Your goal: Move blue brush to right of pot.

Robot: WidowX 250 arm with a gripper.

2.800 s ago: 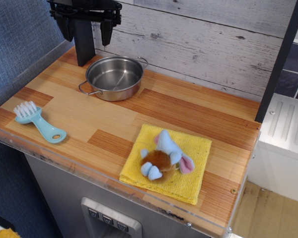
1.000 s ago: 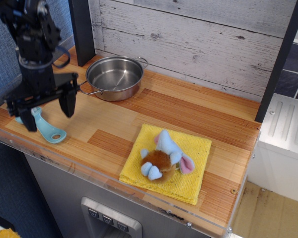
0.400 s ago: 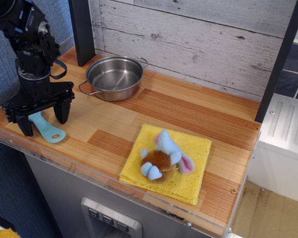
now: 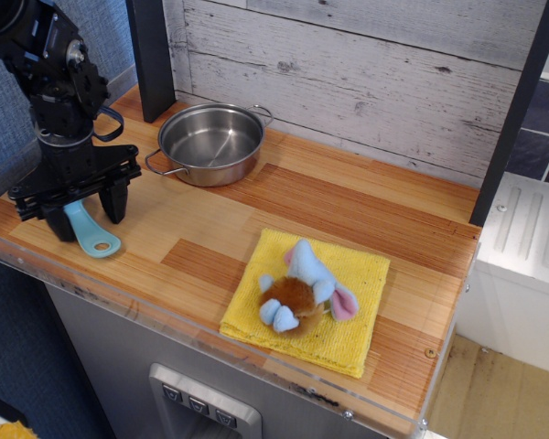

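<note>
The blue brush (image 4: 91, 234) lies on the wooden counter at the front left. Only its handle with the round hole shows; the bristle end is hidden under my gripper. My gripper (image 4: 85, 218) is down at the counter, its two black fingers (image 4: 114, 203) still apart and straddling the brush, one on each side. The shiny steel pot (image 4: 210, 142) stands empty at the back, to the right of the gripper and apart from it.
A yellow cloth (image 4: 352, 315) with a light-blue and brown plush toy (image 4: 300, 288) lies at the front right. A dark post (image 4: 152, 55) stands behind the pot's left. A grey plank wall (image 4: 366, 73) backs the counter, whose front edge (image 4: 165, 320) is near the brush.
My gripper came from the back left down to the front left and settled over the brush. Since 0.4 s ago the fingers narrowed slightly and the handle shifted a little.
</note>
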